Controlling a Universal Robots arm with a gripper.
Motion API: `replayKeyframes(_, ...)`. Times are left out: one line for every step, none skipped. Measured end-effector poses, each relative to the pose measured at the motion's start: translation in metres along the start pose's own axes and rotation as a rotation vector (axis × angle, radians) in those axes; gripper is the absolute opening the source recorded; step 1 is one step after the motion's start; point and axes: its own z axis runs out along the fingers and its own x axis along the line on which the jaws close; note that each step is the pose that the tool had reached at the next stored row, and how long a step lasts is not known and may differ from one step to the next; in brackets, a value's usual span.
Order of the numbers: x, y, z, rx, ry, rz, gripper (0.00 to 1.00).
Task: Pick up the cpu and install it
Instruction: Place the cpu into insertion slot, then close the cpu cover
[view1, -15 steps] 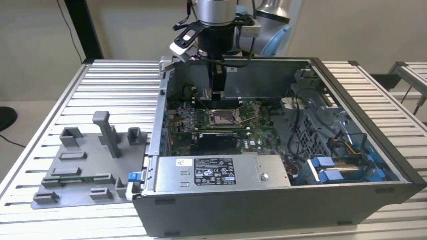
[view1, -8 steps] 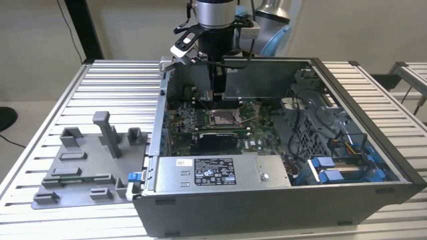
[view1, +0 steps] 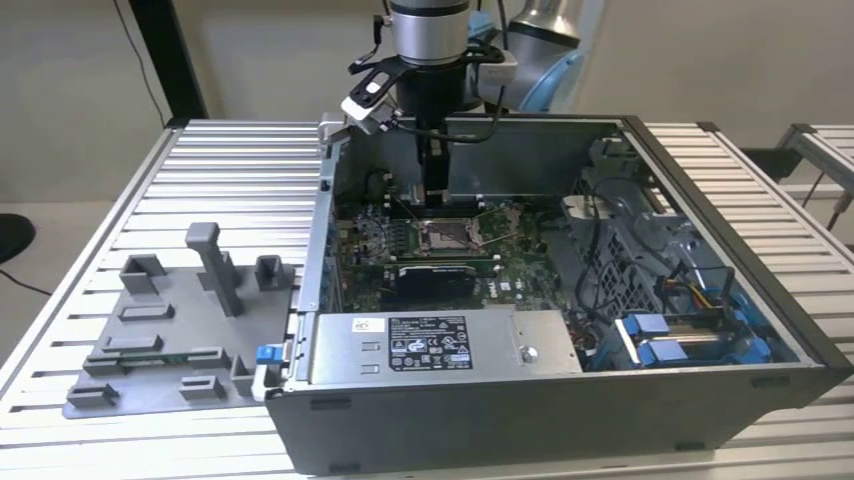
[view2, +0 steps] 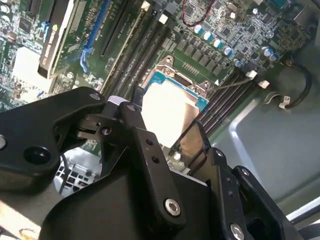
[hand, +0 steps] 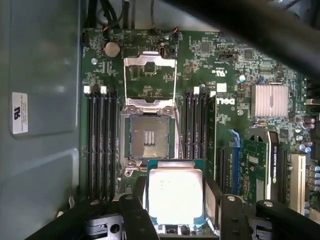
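The cpu (hand: 175, 192), a small square chip with a pale silver top and a green rim, is held flat between my gripper's (hand: 175, 201) black fingers (hand: 138, 197). My gripper is shut on it. In the first wrist view it hovers just beside the open motherboard socket (hand: 150, 137), whose metal frame (hand: 150, 70) is flipped up. The second wrist view has the bright cpu (view2: 170, 107) in my gripper (view2: 165, 125) above the board. In the exterior view my gripper (view1: 434, 195) reaches down into the computer case, right over the socket (view1: 447, 237).
Dark memory slots (hand: 100, 140) flank the socket on both sides. A graphics card (hand: 257, 160) and a heat sink (hand: 270, 100) lie beyond them. The power supply box (view1: 441, 343) and a drive cage with blue parts (view1: 667, 325) crowd the case. A grey fixture tray (view1: 174, 330) sits outside it.
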Motion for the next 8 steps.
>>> replayKeyframes(0.0008,0.0,0.0007,-0.0001,-0.0002,0.002,0.0)
replayKeyframes(0.0018,0.0002,0.0013,-0.0005,-0.0002,0.004,0.0)
replayKeyframes(0.0027,0.0004,0.0017,-0.0009,-0.0005,0.006,0.0)
replayKeyframes(0.0038,0.0006,0.0021,-0.0013,-0.0005,0.008,0.0)
replayKeyframes(0.0055,0.0008,0.0022,-0.0016,-0.0007,0.009,0.0)
replayKeyframes(0.0082,0.0011,0.0022,-0.0017,-0.0008,0.01,0.0)
replayKeyframes(0.0115,0.0014,0.0021,-0.0019,-0.0008,0.01,0.0)
replayKeyframes(0.012,0.0016,0.0018,-0.0017,-0.0018,0.008,0.0)
